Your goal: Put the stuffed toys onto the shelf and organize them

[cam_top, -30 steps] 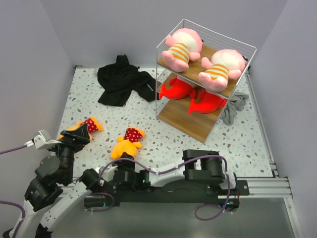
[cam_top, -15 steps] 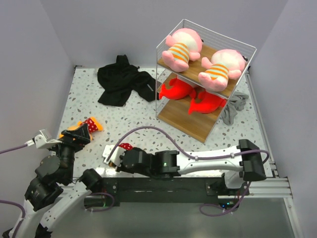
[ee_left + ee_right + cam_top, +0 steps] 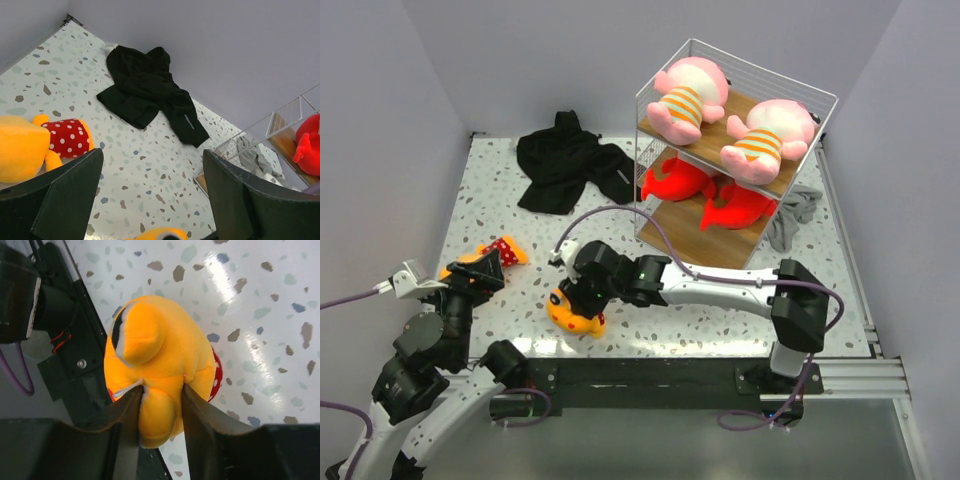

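Inside right gripper (image 3: 161, 394): orange-yellow toy (image 3: 160, 340), squeezed, red w/ white-dot bib.

The left wrist view's edge cuts the bibbed orange toy (image 3: 35, 147) at 9 o'clock and the second orange toy (image 3: 159, 234) at 6 o'clock
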